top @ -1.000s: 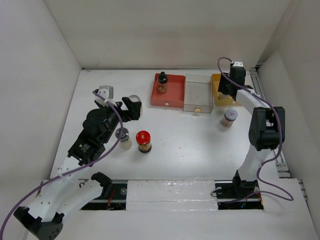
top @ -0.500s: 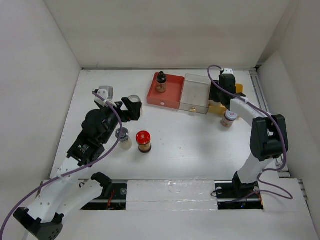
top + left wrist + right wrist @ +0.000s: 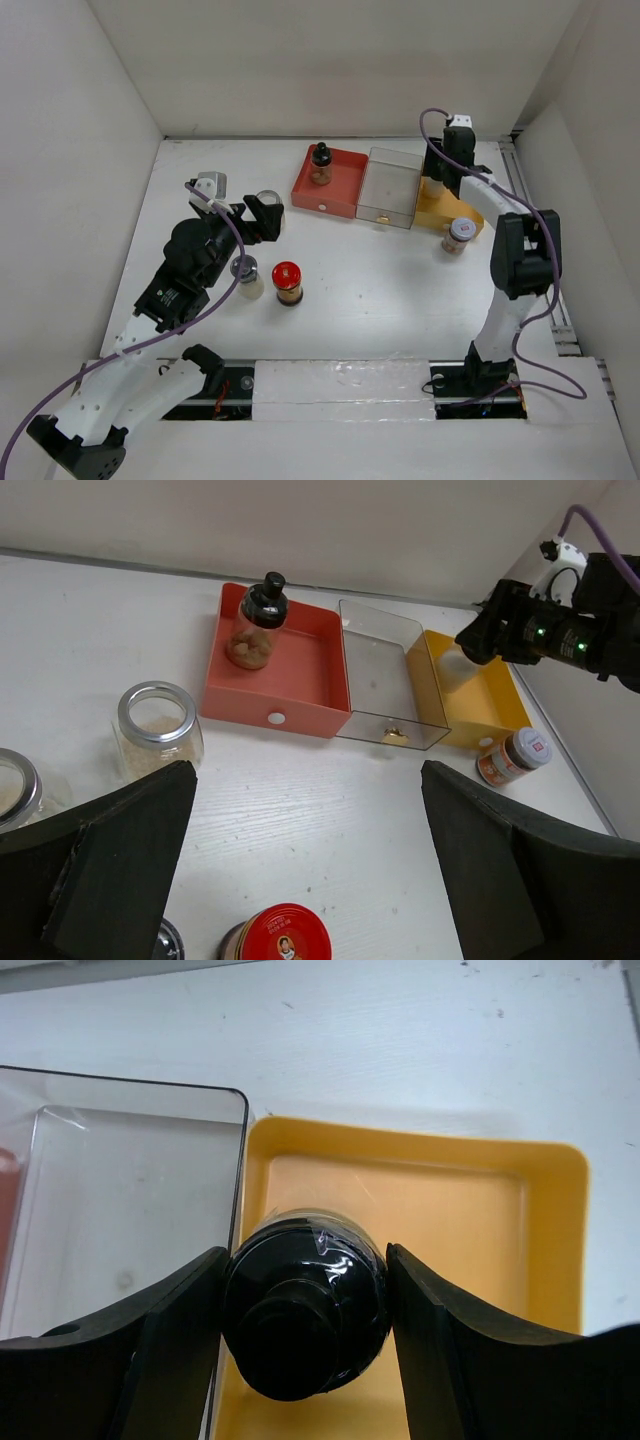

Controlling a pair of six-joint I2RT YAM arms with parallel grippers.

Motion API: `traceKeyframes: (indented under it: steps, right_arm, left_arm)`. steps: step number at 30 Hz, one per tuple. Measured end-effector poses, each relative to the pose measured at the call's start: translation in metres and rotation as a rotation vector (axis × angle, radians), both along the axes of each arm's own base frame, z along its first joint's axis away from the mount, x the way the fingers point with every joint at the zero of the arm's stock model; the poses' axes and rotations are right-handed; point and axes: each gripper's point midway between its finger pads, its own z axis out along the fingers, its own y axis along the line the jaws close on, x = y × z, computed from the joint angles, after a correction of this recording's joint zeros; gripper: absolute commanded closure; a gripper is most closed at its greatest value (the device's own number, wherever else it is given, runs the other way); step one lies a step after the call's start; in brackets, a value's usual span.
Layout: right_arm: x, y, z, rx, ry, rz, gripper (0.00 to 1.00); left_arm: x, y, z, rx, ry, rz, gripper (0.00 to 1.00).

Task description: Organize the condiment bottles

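Between the fingers (image 3: 170, 1350) of the right gripper (image 3: 305, 1310) we find one black-capped bottle (image 3: 300, 1285), clenched at the cap from both sides. It hangs over the yellow tray (image 3: 500, 1210), at the side next to the clear tray (image 3: 120, 1180). We cannot tell whether its base touches the tray floor.

We count three trays, set wall to wall in one slanted row: yellow, clear, and the red tray (image 3: 340, 190). Ahead of the left gripper (image 3: 307, 768), a second black-capped bottle (image 3: 262, 620) stands upright in the red tray's far corner.

The left gripper is released, its fingers spread wide and grasping nothing. We count five further jars on the table (image 3: 380, 290):
- one silver-rimmed clear jar (image 3: 157, 725), ahead and to its left;
- one edge-cut silver-rimmed jar (image 3: 12, 785), farther left;
- one grey-lidded jar (image 3: 245, 272) and one red-capped jar (image 3: 288, 280), side by side but apart, on its wrist side;
- one white-lidded jar (image 3: 459, 235), just beside the yellow tray's near corner.

An open stretch of table lies between the left gripper and the tray row, and between the red-capped and white-lidded jars. White walls (image 3: 100, 150) bound the table at left, far side and right.
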Motion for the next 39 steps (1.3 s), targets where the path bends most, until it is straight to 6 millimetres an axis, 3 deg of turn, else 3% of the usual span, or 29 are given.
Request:
traceKeyframes:
  steps: [5, 6, 11, 15, 19, 23, 25, 27, 32, 35, 39]
  right_arm:
    - [0.018, 0.003, -0.030, 0.002, 0.042, 0.016, 0.43]
    - [0.022, 0.002, -0.029, 0.003, 0.037, 0.016, 0.40]
    - [0.023, -0.001, -0.029, 0.009, 0.037, 0.018, 0.05]
    - [0.016, -0.003, -0.021, 0.007, 0.032, 0.011, 0.00]
    - [-0.021, -0.012, 0.014, -0.015, -0.013, -0.025, 0.00]
    - [-0.086, -0.020, 0.056, -0.001, -0.120, -0.097, 0.00]
    - [-0.123, -0.024, 0.059, 0.016, -0.145, -0.126, 0.00]
    - [-0.152, -0.028, 0.049, 0.031, -0.142, -0.149, 0.00]
    - [-0.202, -0.042, -0.011, 0.022, 0.018, -0.185, 0.00]
    - [-0.209, -0.047, -0.027, 0.031, 0.075, -0.182, 0.00]
    - [-0.197, -0.043, -0.030, 0.044, 0.096, -0.136, 0.00]
  left_arm:
    - [0.000, 0.000, 0.000, 0.000, 0.001, 0.000, 0.08]
    - [0.000, 0.000, 0.000, 0.000, 0.000, 0.000, 0.08]
    - [0.000, 0.000, 0.000, 0.000, 0.001, 0.000, 0.08]
    - [0.000, -0.001, 0.000, -0.004, 0.002, -0.004, 0.08]
    - [-0.002, -0.004, 0.000, -0.012, 0.006, -0.020, 0.08]
    - [-0.002, -0.004, 0.000, -0.023, 0.010, -0.021, 0.08]
    - [-0.002, -0.004, 0.001, -0.034, 0.014, -0.018, 0.08]
    - [-0.002, -0.004, 0.001, -0.043, 0.017, -0.015, 0.08]
    - [-0.003, -0.005, 0.001, -0.056, 0.022, -0.017, 0.08]
    - [-0.003, -0.006, 0.001, -0.058, 0.023, -0.022, 0.08]
    - [-0.003, -0.007, 0.001, -0.058, 0.023, -0.026, 0.08]
